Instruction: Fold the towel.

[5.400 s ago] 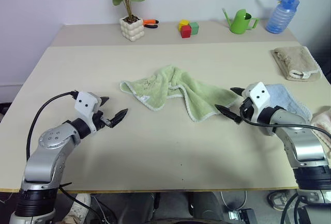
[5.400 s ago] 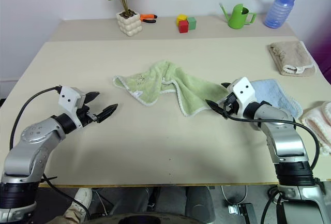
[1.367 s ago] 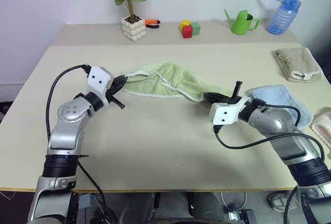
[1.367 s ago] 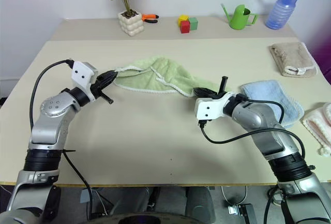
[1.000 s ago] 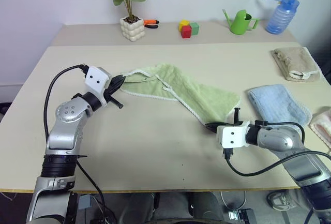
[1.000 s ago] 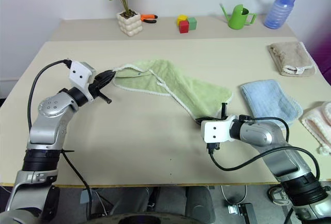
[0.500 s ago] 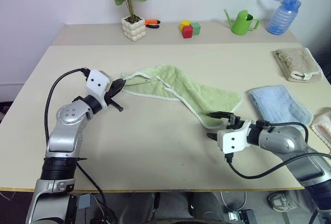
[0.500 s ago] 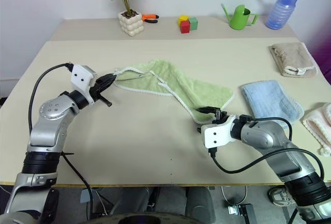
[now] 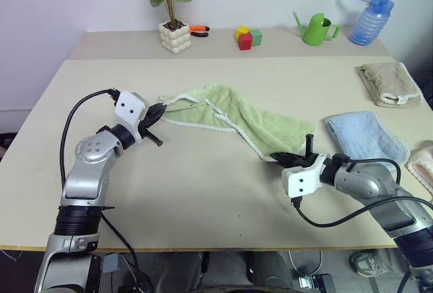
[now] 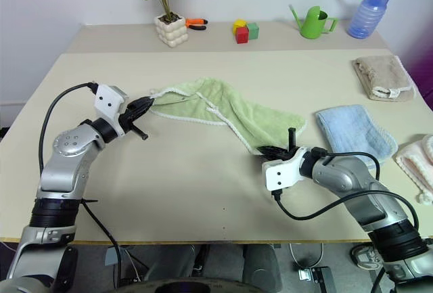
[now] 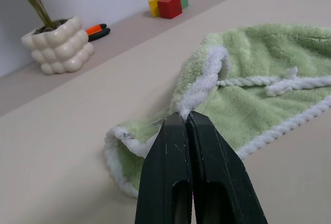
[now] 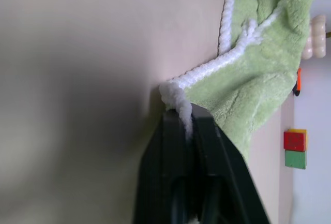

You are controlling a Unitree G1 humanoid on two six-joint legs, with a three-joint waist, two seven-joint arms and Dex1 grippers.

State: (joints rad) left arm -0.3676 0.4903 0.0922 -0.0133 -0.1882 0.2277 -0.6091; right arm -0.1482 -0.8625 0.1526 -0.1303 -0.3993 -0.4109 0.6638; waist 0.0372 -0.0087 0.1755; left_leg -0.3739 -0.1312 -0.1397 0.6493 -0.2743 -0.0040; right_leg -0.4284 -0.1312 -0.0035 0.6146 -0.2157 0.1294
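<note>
Right tool point(image 9: 283, 158) has reclamped the towel point(image 9: 233, 116) corner; left tool point(image 9: 157, 110) grips the opposite corner.

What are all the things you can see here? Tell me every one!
towel: one, light green with whitish edging, spread across the middle of the table
table: one, beige, under everything
folded towel: one, light blue, right of the green towel
folded towel: one, beige, far right side
potted plant: one, green leaves in a white bumpy pot, back shelf
pliers: one, orange handles, beside the pot
blocks: three, yellow, red and green, back shelf
watering can: one, green, back shelf
water jug with a hand pump: one, blue, back right
left gripper: one, black, shut on the towel's left corner
right gripper: one, black, shut on the towel's near right corner
</note>
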